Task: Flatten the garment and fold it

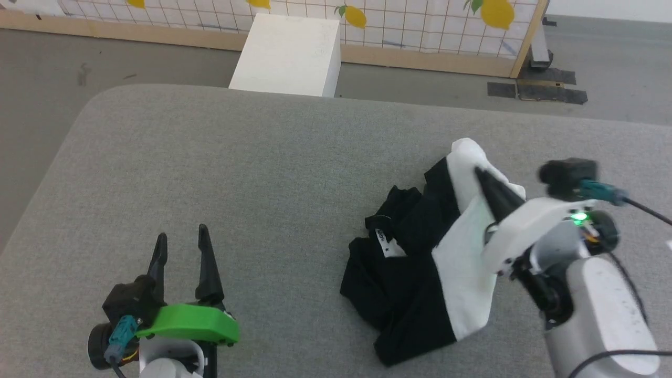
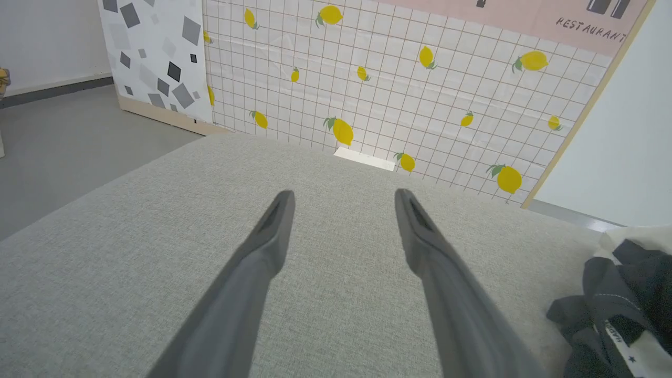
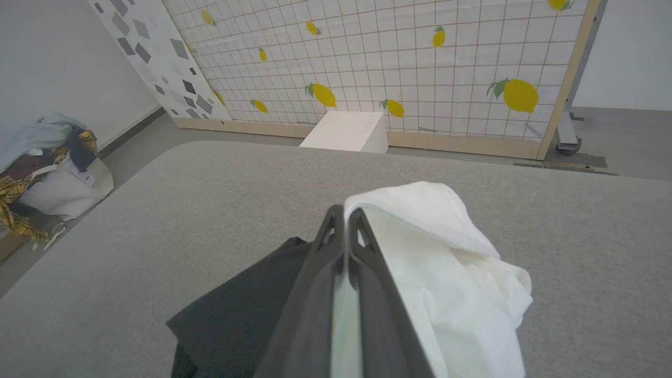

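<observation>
The garment [image 1: 415,273] lies crumpled at about 4 o'clock on the grey surface [image 1: 252,168], its black folds toward 9 o'clock and its white toward 3. The right hand [image 1: 481,174] is pinched closed on the white cloth. The left hand [image 1: 181,237], at 7 o'clock, is spread wide and holds nothing.
</observation>
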### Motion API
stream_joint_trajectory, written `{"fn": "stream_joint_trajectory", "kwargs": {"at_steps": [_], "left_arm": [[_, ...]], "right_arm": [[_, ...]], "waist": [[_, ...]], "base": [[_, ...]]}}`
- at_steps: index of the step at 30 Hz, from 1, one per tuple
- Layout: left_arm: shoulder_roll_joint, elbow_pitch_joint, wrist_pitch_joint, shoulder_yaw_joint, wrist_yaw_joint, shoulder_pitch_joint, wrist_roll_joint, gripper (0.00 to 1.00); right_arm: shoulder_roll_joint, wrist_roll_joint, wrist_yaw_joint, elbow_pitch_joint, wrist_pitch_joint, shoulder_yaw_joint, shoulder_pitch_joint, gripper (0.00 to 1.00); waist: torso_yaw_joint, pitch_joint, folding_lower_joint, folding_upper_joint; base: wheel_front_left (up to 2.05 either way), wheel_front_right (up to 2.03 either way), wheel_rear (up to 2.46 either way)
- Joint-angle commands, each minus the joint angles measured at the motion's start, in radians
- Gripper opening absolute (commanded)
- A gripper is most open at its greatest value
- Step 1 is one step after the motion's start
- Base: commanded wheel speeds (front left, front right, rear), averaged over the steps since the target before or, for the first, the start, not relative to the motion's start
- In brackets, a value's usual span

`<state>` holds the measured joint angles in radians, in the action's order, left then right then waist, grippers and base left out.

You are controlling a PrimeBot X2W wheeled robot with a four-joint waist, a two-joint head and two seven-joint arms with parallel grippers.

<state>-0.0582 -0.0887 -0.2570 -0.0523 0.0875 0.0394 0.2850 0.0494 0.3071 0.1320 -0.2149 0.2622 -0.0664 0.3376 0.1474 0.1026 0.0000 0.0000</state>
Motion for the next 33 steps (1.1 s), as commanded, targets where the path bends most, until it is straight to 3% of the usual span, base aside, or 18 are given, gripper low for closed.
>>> {"fn": "stream_joint_trajectory", "kwargs": {"at_steps": [1, 9, 13, 17, 18, 19, 20, 23, 28, 33], "left_arm": [[0.005, -0.004, -0.005, 0.005, -0.01, -0.019, -0.006, 1.0], [0.007, -0.019, -0.005, 0.023, -0.036, -0.036, -0.016, 1.0], [0.008, -0.024, -0.005, 0.018, -0.042, -0.04, -0.014, 1.0], [0.008, -0.028, -0.005, 0.007, -0.042, -0.04, -0.009, 1.0], [0.008, -0.029, -0.005, 0.005, -0.042, -0.039, -0.008, 1.0], [0.008, -0.029, -0.005, 0.003, -0.041, -0.038, -0.008, 1.0], [0.008, -0.03, -0.005, 0.001, -0.042, -0.036, -0.009, 1.0], [0.008, -0.031, -0.005, -0.005, -0.043, -0.023, -0.008, 1.0], [0.008, -0.035, -0.005, -0.032, -0.049, -0.001, -0.003, 1.0], [0.008, -0.056, -0.005, -0.137, -0.079, 0.066, 0.006, 1.0]], "right_arm": [[0.001, -0.024, -0.001, 0.021, -0.04, 0.031, -0.013, 0.0], [0.001, -0.153, -0.001, 0.174, -0.144, 0.341, -0.182, 0.0], [0.001, -0.169, -0.001, 0.179, -0.103, 0.523, -0.286, 0.0], [0.001, -0.177, -0.001, 0.083, 0.017, 0.613, -0.358, 0.0], [0.001, -0.182, -0.001, 0.063, 0.047, 0.611, -0.37, 0.21], [0.001, -0.183, -0.001, 0.05, 0.069, 0.608, -0.376, 0.56], [0.001, -0.183, -0.001, 0.048, 0.079, 0.602, -0.379, 1.0], [0.001, -0.179, -0.001, 0.079, 0.039, 0.587, -0.372, 1.0], [0.001, -0.235, -0.001, 0.202, -0.16, 0.576, -0.351, 1.0], [0.001, -0.252, -0.001, 0.302, -0.261, 0.442, -0.372, 1.0]], "waist": [[-0.023, -0.022, 0.0, 0.0], [-0.1, -0.072, 0.0, 0.0], [-0.142, -0.079, 0.0, 0.0], [-0.184, -0.079, 0.0, 0.0], [-0.191, -0.078, 0.0, 0.0], [-0.202, -0.076, 0.0, 0.0], [-0.209, -0.074, 0.0, 0.0], [-0.228, -0.063, 0.0, 0.0], [-0.245, -0.051, 0.0, 0.0], [-0.264, -0.032, 0.0, 0.0]], "base": [[0.0, 0.0, 0.0], [0.0, 0.0, 0.0], [0.0, 0.0, 0.0], [0.0, 0.0, 0.0], [0.0, 0.0, 0.0], [0.0, 0.0, 0.0], [0.0, 0.0, 0.0], [0.0, 0.0, 0.0], [0.0, 0.0, 0.0], [0.0, 0.0, 0.0]]}}
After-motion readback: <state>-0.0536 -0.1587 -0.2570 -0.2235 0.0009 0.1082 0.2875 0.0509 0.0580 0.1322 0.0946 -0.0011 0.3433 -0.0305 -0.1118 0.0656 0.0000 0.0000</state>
